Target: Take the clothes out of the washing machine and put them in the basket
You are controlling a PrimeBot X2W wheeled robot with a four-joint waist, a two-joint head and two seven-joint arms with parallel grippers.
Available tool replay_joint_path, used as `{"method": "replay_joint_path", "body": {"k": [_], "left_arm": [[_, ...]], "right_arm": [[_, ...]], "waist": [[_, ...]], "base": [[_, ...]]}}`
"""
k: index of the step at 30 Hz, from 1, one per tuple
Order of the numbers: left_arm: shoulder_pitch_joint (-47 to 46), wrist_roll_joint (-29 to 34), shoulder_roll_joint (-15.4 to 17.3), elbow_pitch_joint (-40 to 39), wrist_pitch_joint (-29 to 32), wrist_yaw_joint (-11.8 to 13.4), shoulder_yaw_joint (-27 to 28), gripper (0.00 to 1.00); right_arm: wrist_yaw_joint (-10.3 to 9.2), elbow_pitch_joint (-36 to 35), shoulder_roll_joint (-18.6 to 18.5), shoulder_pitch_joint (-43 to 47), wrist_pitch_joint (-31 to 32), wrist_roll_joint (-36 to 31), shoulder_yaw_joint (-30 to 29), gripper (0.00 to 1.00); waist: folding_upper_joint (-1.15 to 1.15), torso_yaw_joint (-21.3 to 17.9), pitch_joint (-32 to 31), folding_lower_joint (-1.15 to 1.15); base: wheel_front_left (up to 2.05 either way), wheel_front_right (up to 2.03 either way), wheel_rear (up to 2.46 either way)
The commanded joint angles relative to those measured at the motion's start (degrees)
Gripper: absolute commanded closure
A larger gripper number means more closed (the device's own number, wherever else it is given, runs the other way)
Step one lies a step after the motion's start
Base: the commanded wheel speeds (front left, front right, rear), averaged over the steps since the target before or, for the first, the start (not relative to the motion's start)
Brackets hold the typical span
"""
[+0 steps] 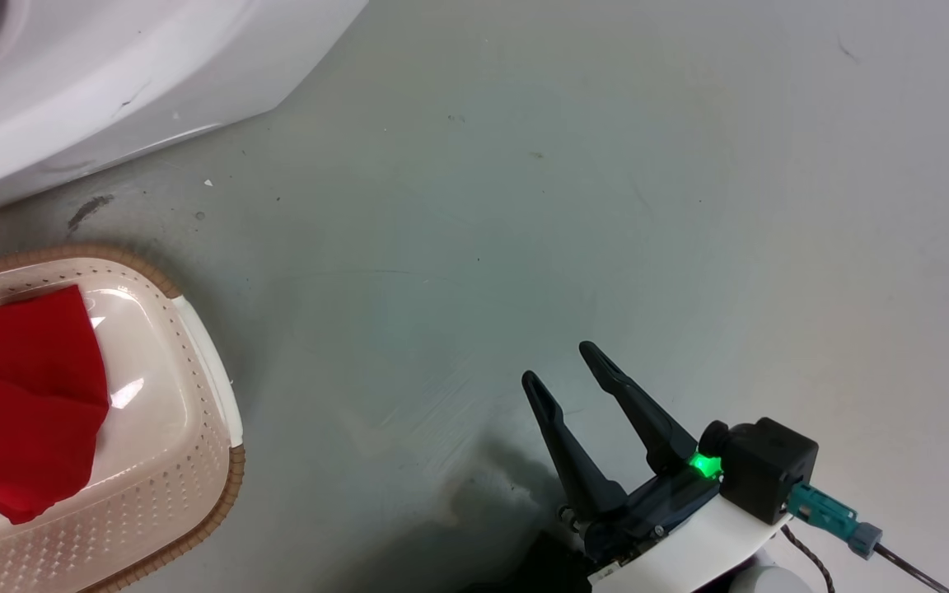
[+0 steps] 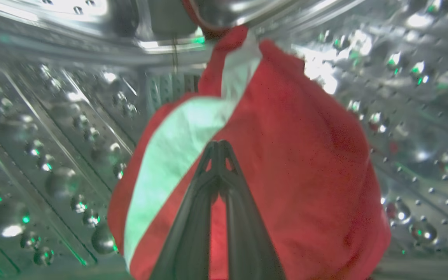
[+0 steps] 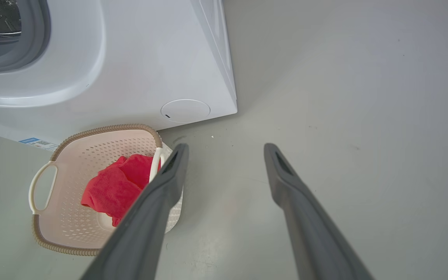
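- Two pieces of laundry are in different places. The striped garment point(image 2: 286, 155), red with a broad pale band, is inside the drum point(image 2: 53, 136). The plain red garment point(image 1: 21, 412) lies in the basket point(image 1: 170, 461).
- In the left wrist view the left gripper point(image 2: 217, 144) has its fingers pressed together. The tips meet on the striped garment at the edge of the pale band, at about 12 o'clock from the wrist. It looks to be pinching a fold, though blur hides the exact bite.
- That cloth should be light, soft and limp. It will likely sag and swing from any pinch, and a thin fold could slip free. A deeper bite on a bunched ridge, or on the seam beside the band, looks safer than a loose edge.
- In the head view the washing machine point(image 1: 112, 82) sits at 10 o'clock and the basket at 8 o'clock, with bare floor point(image 1: 524, 206) between them.
- The plain red garment is heaped against the basket's left side, so the right part of the basket's bottom is free for the second piece.
- At 5 o'clock in the head view the right gripper point(image 1: 560, 364) hangs over the floor, well apart from the basket. Its fingers are spread and hold nothing.
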Motion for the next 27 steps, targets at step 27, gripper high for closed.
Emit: {"method": "replay_joint_path", "body": {"k": [27], "left_arm": [[13.5,-4.3,-0.6,2.7,-31.2,-4.4,2.9,1.0]], "right_arm": [[-0.04,3.8,0.1,-4.3,-0.9,-0.3,-2.8,0.0]], "waist": [[0.0,5.5,-7.7,0.0]], "base": [[0.0,0.0,0.0]]}}
